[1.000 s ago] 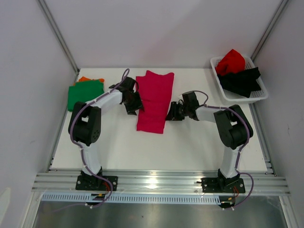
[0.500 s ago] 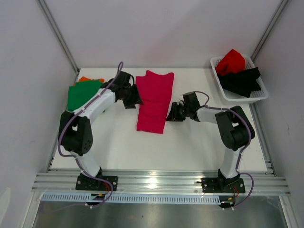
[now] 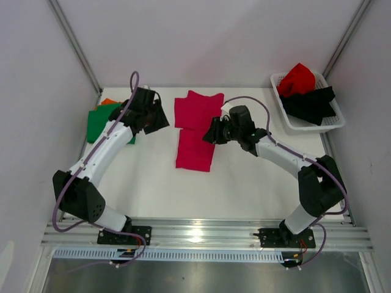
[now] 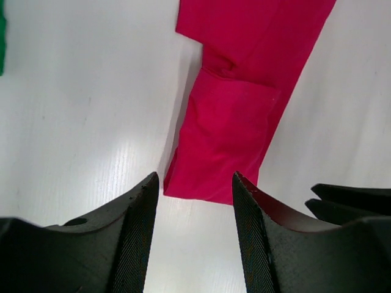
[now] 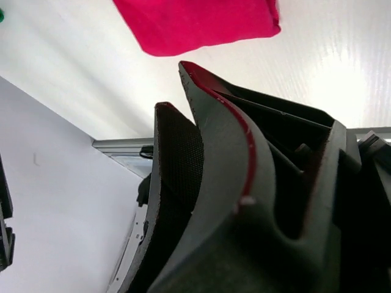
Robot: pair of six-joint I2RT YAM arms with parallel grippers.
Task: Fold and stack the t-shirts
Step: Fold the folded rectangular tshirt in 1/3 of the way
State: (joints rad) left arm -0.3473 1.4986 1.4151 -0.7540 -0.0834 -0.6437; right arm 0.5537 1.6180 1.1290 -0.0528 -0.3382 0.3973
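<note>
White table (image 3: 153,183): magenta-pink t-shirt (image 3: 195,146) lying folded, plain single-colour cloth.

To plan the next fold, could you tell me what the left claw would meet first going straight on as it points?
Probably the magenta-pink t-shirt: its folded end lies straight ahead of the left claw, with only bare table between. Height is unclear, so it might touch the table first.
</note>
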